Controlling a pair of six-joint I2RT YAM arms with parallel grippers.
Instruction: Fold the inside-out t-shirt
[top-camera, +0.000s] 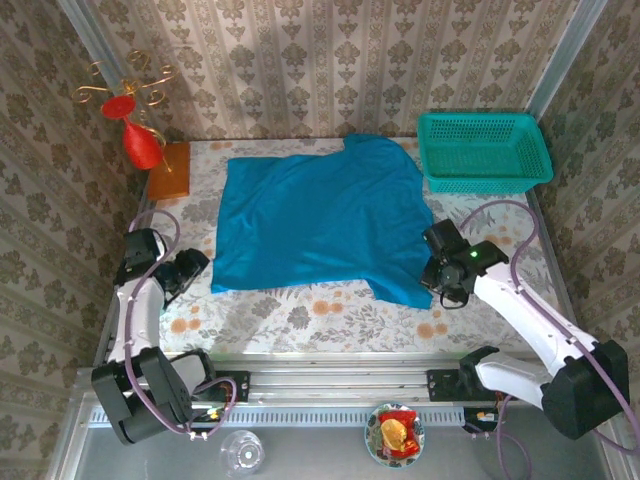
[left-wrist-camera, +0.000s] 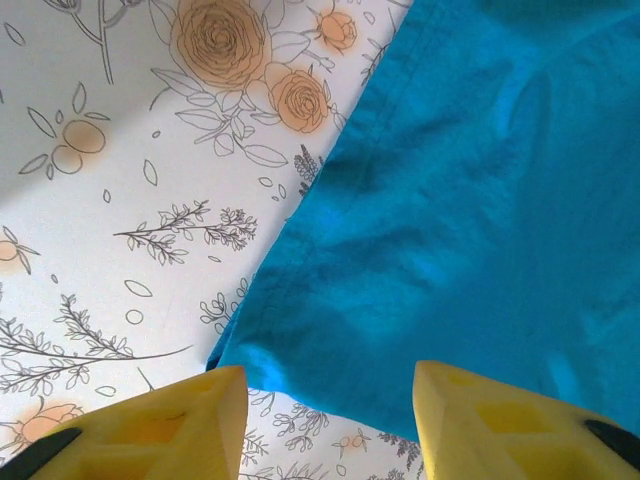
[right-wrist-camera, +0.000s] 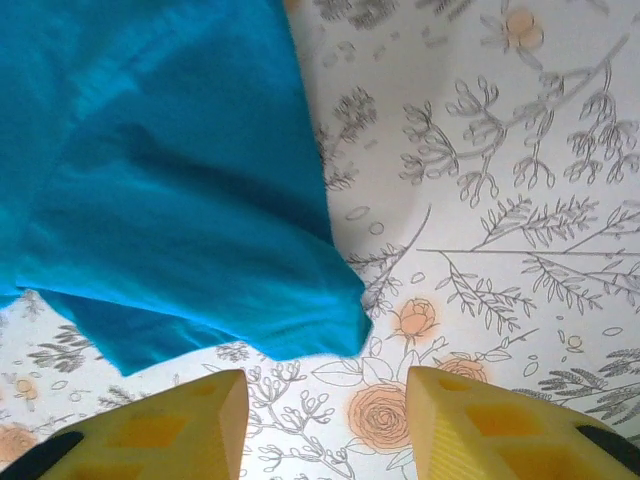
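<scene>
Holding fingers apart on left gripper (left-wrist-camera: 328, 395) and right gripper (right-wrist-camera: 325, 395), clamping nothing. Poised over t-shirt (left-wrist-camera: 480, 200) corners, open tablecloth (right-wrist-camera: 520, 200) beside each edge.

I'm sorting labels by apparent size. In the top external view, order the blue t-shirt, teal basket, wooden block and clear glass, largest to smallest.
1. blue t-shirt
2. teal basket
3. wooden block
4. clear glass, somewhat smaller than the block as seen
</scene>
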